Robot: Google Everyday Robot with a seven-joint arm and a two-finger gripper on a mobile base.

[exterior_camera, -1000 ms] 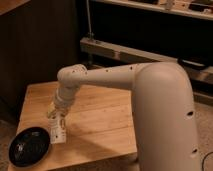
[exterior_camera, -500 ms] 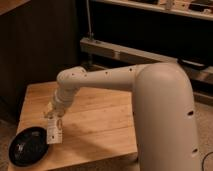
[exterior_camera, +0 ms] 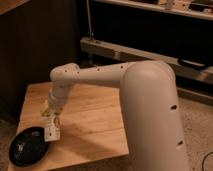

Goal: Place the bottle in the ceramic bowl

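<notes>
We see the gripper (exterior_camera: pixel 52 120) at the end of the white arm (exterior_camera: pixel 100 75), low over the front left part of the wooden table (exterior_camera: pixel 95 125). It is closed on the bottle (exterior_camera: pixel 51 131), gripping it near the top. The bottle hangs roughly upright below it, a small pale shape with a light label. The dark marks on that label are too small for us to read, so we can give no brand or wording.

The bottle's lower end sits just beside the right rim of the black bowl (exterior_camera: pixel 25 150), at its edge rather than over its middle. We cannot tell whether it touches the rim. The bowl rests at the table's front left corner, glossy, with faint pale specks inside and nothing in it.

Behind the table stand dark panels and a pale metal rail (exterior_camera: pixel 130 52). To the right is a speckled floor (exterior_camera: pixel 200 125).
</notes>
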